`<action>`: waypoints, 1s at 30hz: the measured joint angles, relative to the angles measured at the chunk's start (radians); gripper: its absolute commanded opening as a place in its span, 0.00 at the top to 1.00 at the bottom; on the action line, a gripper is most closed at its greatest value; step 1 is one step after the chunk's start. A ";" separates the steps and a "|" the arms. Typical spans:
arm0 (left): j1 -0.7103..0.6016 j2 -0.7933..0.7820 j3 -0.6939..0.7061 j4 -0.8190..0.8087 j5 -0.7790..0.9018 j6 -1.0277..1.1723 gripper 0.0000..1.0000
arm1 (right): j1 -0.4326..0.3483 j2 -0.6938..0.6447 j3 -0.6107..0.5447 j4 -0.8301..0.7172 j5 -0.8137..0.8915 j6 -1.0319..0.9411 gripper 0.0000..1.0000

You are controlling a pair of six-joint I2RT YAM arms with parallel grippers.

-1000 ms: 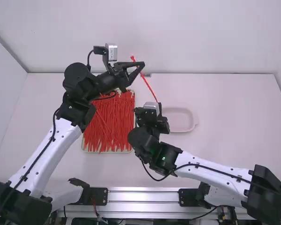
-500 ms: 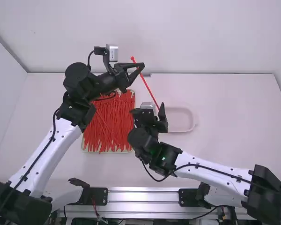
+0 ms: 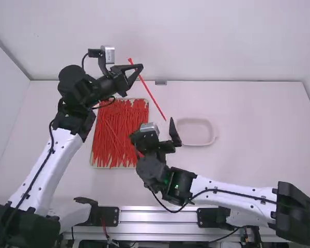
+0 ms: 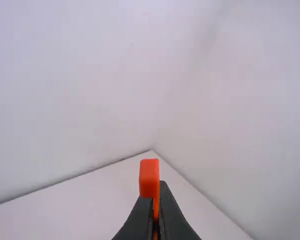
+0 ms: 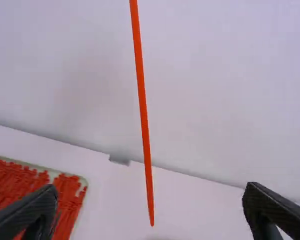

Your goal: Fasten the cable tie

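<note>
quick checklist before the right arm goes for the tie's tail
1. Grip: left pincer shut on the cable tie by its head: ok.
2. Free end: the tail hangs straight, untouched: ok.
3. Receiver: right pincer open: ok.
4. Sideways line-up: tail between the right pincer's fingers: ok.
5. Depth of tail against those fingers: cannot tell.
6. Loop: tail through the head: not ok, not yet threaded.
</note>
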State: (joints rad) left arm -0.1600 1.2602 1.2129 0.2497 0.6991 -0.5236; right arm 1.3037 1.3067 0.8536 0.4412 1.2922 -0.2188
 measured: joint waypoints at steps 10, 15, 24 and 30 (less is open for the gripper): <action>0.101 0.000 0.000 -0.015 0.046 0.000 0.99 | 0.070 -0.072 0.000 0.031 -0.049 -0.111 0.02; 0.140 0.000 0.000 -0.021 0.066 0.000 0.99 | 0.083 -0.157 0.000 -0.107 -0.120 -0.115 0.02; 0.159 0.000 0.000 -0.023 0.128 0.020 0.99 | 0.033 -0.358 0.001 -0.410 -0.405 -0.033 0.02; 0.159 0.000 0.000 -0.010 0.197 0.027 0.99 | -0.073 -0.496 0.001 -0.556 -0.674 -0.004 0.02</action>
State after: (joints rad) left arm -0.0013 1.2602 1.2125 0.2398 0.8959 -0.4969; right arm 1.2304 0.8104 0.8547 -0.1150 0.6182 -0.2226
